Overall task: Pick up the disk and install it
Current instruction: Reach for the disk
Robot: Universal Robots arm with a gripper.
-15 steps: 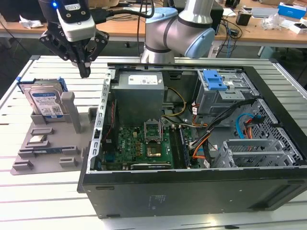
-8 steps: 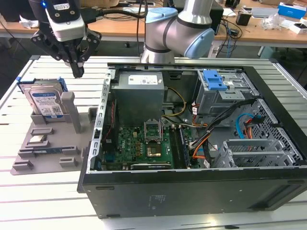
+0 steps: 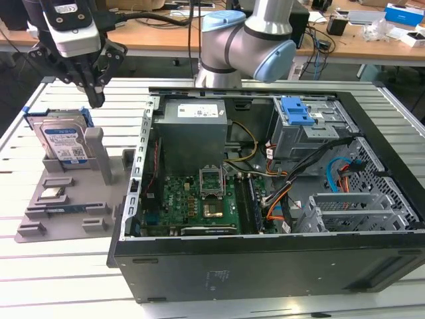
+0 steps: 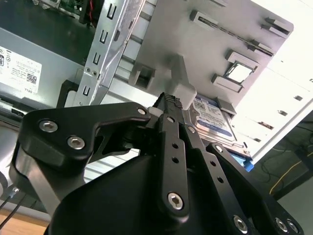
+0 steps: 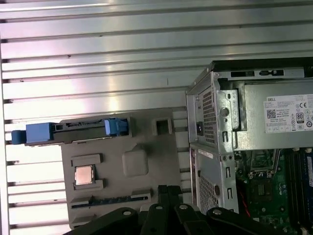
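Observation:
The disk stands on edge in a slot of the grey holder tray, at the exterior view's left. It is silver-grey with a white-and-blue label and a blue bracket around it. My gripper hangs just above and slightly to the right of the disk's top edge, apart from it. Its fingers are shut with nothing between them. In the second wrist view the black fingertips meet over the tray's post, with the disk just beyond. In the first wrist view the disk shows edge-on.
The open computer case lies right of the tray, with the power supply, the motherboard and a grey drive cage with a blue latch. A small chip and a memory stick rest on the tray.

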